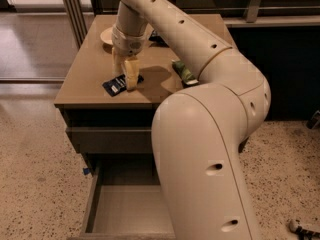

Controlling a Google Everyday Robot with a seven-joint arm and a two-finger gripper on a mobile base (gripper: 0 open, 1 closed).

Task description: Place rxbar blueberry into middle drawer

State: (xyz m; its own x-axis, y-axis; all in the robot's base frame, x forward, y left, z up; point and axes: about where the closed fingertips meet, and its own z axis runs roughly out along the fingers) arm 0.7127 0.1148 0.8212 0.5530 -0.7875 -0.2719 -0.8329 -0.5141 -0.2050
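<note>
The rxbar blueberry point(116, 85), a small flat navy wrapper with white lettering, lies on the brown cabinet top point(85, 79) near its front edge. My gripper point(127, 78) points straight down onto the right part of the bar, touching or almost touching it. The middle drawer point(125, 211) is pulled open low at the front of the cabinet, and its flat grey-brown floor is bare. My arm's large cream links cover the drawer's right side.
A green snack bag point(184, 73) lies on the cabinet top right of the gripper. A pale plate point(106, 35) and a dark blue bag point(158, 37) sit at the back. A closed grey drawer front point(107, 140) is above the open drawer. Speckled floor surrounds the cabinet.
</note>
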